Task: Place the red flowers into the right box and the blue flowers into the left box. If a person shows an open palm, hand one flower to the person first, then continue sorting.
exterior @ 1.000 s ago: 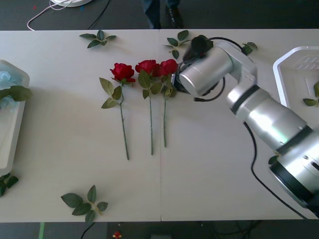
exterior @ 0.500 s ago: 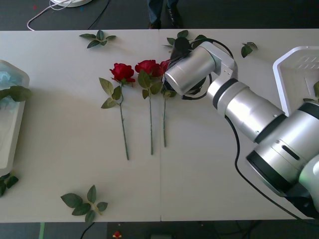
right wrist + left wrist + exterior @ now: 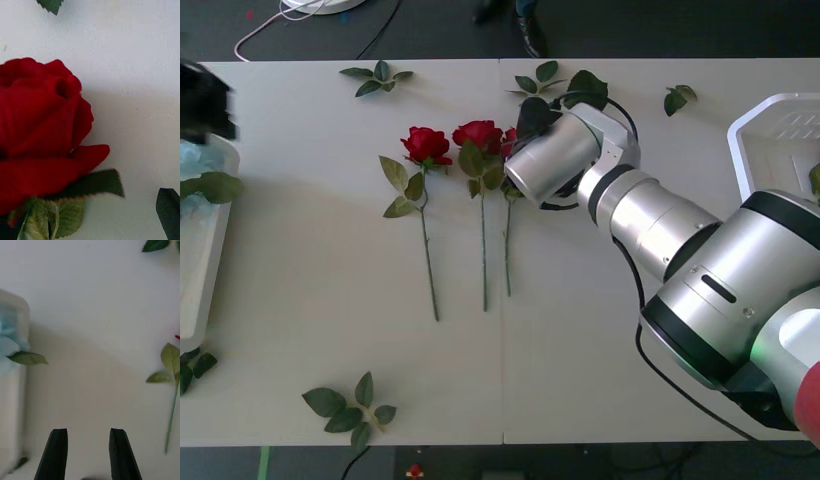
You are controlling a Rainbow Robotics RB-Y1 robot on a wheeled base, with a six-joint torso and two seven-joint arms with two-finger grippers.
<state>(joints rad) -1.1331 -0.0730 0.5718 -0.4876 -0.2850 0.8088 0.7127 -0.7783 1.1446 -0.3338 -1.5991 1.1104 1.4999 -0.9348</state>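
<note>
From the front view, you have three red roses (image 3: 455, 150) lying side by side mid-table, stems pointing toward the robot. The right arm reaches across, and its wrist hides the bloom of the nearest rose; the right gripper (image 3: 520, 135) sits at that bloom, but you cannot tell whether its fingers have closed. The right box (image 3: 765, 150) stands at the table's right edge with a green leaf inside and no red bloom visible, so the roses look unsorted. The left box (image 3: 205, 270) at the left edge holds pale-blue flowers (image 3: 195, 160) and a leaf, so the blue share seems largely done. The dark blur at its far corner is likely the left gripper. Loose leaf sprigs (image 3: 350, 405) lie scattered about. No open palm is offered.

In the right wrist view, a rose bloom sits very close to the camera, with a dark finger tip (image 3: 168, 210) just beside it.

In the left wrist view, the left gripper (image 3: 88, 450) hangs parted and empty over bare table, beside the left box with its blue flowers.
</note>
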